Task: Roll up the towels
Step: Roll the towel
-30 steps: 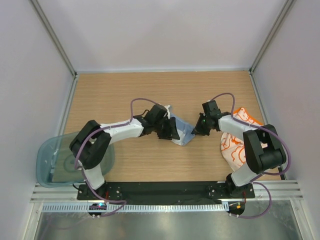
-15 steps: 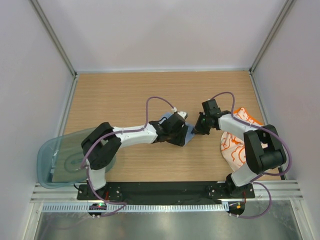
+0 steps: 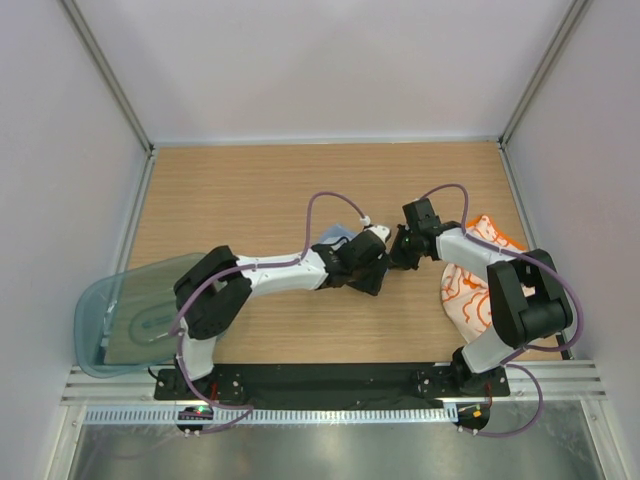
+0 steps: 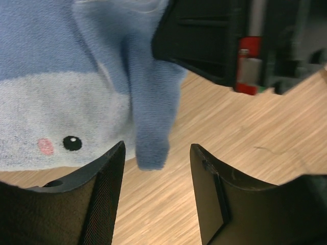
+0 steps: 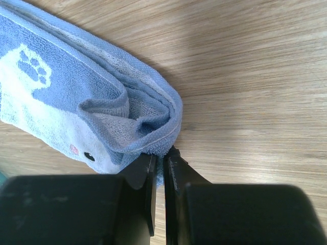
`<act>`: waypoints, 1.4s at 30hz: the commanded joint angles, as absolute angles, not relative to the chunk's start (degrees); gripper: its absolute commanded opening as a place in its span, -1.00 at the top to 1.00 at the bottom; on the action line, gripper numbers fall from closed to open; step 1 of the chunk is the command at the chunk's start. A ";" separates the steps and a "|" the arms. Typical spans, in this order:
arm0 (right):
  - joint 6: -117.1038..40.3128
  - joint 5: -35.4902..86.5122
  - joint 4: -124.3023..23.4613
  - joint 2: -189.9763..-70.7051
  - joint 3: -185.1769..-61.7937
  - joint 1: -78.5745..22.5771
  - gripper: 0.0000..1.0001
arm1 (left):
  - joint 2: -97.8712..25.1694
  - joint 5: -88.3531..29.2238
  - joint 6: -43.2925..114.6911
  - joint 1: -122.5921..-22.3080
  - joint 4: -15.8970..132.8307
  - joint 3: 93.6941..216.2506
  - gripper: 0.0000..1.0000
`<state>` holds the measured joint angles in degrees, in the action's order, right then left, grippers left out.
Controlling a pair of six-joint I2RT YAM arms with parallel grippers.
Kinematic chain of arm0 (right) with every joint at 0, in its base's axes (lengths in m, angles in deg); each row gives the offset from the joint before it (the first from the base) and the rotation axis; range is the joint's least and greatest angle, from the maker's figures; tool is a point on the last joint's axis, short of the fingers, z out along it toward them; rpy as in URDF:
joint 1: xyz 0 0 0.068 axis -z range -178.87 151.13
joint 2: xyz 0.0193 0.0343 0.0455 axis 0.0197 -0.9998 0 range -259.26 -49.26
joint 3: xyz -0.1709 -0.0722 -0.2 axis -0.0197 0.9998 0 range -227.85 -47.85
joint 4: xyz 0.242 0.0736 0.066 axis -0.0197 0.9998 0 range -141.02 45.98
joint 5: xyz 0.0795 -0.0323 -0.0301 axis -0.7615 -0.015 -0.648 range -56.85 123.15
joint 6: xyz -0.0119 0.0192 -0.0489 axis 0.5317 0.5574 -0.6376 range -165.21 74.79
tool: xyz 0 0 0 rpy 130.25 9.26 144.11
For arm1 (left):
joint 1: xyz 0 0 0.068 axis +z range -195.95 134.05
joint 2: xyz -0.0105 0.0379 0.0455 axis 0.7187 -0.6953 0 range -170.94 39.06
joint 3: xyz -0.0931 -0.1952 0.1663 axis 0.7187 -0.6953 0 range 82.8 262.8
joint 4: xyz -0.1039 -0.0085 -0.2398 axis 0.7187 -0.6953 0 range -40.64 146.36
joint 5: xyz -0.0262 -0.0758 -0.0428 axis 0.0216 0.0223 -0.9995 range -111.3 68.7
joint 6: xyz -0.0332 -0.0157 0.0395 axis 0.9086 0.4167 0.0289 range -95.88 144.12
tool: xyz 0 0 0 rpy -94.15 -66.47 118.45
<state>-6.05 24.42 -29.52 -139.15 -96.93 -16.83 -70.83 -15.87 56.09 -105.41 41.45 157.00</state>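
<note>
The wooden table (image 3: pixel 250 190) has a pale, fine-grained top. A translucent blue-green plastic tray (image 3: pixel 100 320) with rounded corners sits at its near left corner. An orange and white patterned towel (image 3: pixel 468 295) lies crumpled at the right edge, partly under the right arm.

Near the middle of the table is the pale blue terry towel (image 5: pixel 61 97). It is soft and looped, with a white patch bearing a blue paw print, a small black eye and a pink cheek. It is gathered into loose lengthwise folds.

The right gripper (image 5: pixel 159 158) has its black jaws pressed almost together on the folded end of this towel, pinching a sliver of blue cloth between the tips. In the left wrist view a narrow fold of the towel (image 4: pixel 148 102) hangs down from that grip.

The left gripper (image 4: pixel 156 153) is spread about halfway and clamps nothing. The hanging fold ends just ahead of the gap between its textured black fingers (image 4: pixel 102 194). From above, the two grippers (image 3: pixel 372 272) (image 3: pixel 398 255) sit close together at the towel's right end (image 3: pixel 335 236).
</note>
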 commanded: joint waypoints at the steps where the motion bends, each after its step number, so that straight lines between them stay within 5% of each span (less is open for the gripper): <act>1: -6.27 23.92 -29.48 -137.06 -98.92 -17.24 0.98 | -71.51 -14.98 54.00 -106.77 42.30 159.62 -0.10; 5: -6.45 24.01 -28.96 -136.71 -99.00 -17.33 0.97 | -72.65 -13.57 54.18 -107.21 42.13 160.06 -0.05; 7: -6.54 24.01 -28.78 -136.36 -98.92 -17.24 0.98 | -73.09 -12.69 54.27 -107.30 42.12 159.97 0.16; 8: -6.45 24.01 -28.78 -136.27 -99.00 -17.33 0.97 | -73.18 -12.52 54.27 -107.30 42.04 159.97 0.37; 9: -6.54 23.92 -28.78 -136.10 -98.83 -17.33 0.98 | -73.36 -12.43 54.09 -107.30 42.12 160.06 0.81; 10: -6.45 23.92 -28.69 -136.01 -98.83 -17.24 0.98 | -73.62 -12.51 53.83 -107.30 41.95 160.23 0.96; 14: -6.63 24.10 -27.90 -135.31 -98.74 -17.24 0.95 | -72.66 -13.22 52.86 -107.21 42.21 159.36 1.00; 15: -6.71 24.36 -27.55 -135.04 -98.91 -17.24 0.82 | -72.31 -13.39 52.77 -107.21 42.30 159.09 0.99; 16: -7.06 25.32 -27.11 -134.08 -99.35 -17.24 0.39 | -71.95 -13.48 52.60 -107.21 42.56 158.92 0.99; 19: -8.55 30.67 -22.12 -131.71 -101.89 -17.77 -0.27 | -71.34 -13.74 52.33 -107.21 42.39 158.57 1.00; 23: -9.53 30.17 -20.08 -130.56 -104.19 -17.86 -0.53 | -70.90 -14.18 52.42 -107.21 42.48 158.48 1.00; 35: -7.86 26.65 -25.35 -138.99 -102.96 -20.93 -0.48 | -67.82 -14.98 52.24 -107.21 43.27 157.16 0.99; 42: -9.00 29.46 -25.35 -142.16 -102.78 -20.24 0.12 | -65.71 -14.19 52.68 -107.04 43.53 156.19 0.99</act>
